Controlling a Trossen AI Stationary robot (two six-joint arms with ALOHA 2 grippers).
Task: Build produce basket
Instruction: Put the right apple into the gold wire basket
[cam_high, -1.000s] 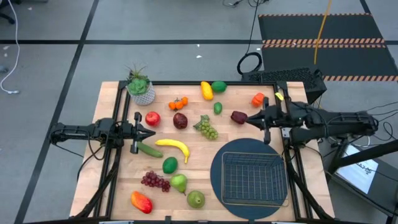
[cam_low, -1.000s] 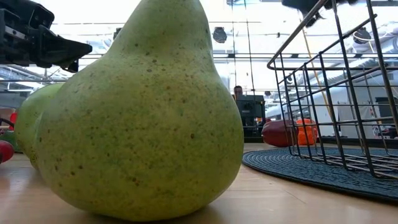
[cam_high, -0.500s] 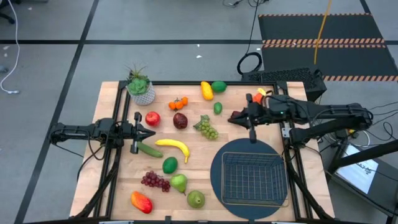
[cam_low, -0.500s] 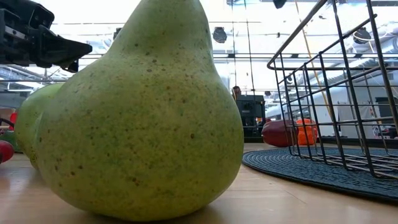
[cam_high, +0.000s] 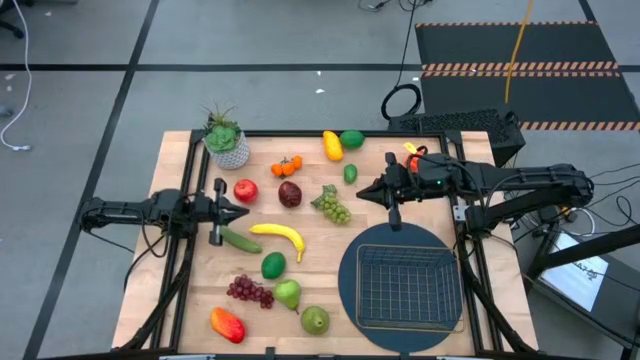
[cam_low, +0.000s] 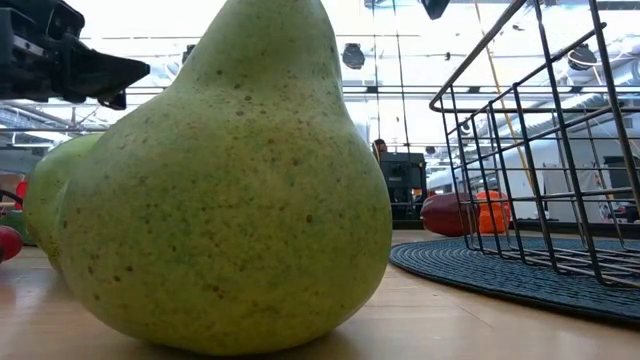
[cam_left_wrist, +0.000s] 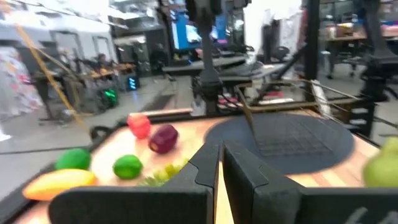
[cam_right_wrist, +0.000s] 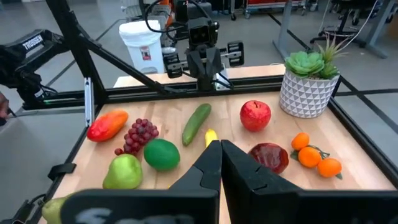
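The right arm has swung in from the worktop's edge, so the right gripper (cam_high: 362, 192), fingers pressed shut on nothing, now hangs just beyond the basket (cam_high: 407, 286), near the grapes (cam_high: 333, 207). It looks like a reach toward fruit, not yet a pick.

The basket is bare, sitting on a round mat (cam_high: 348, 285); no produce is loaded.

The left gripper (cam_high: 243, 212), closed and empty, waits well away from the basket, beside the cucumber (cam_high: 240, 240).

The wooden worktop (cam_high: 180, 290) carries a banana (cam_high: 279, 237), apple (cam_high: 245, 190), pears (cam_high: 315, 320) and a potted plant (cam_high: 227, 140).

Beyond, a workshop floor; a person possibly sits far behind the basket.
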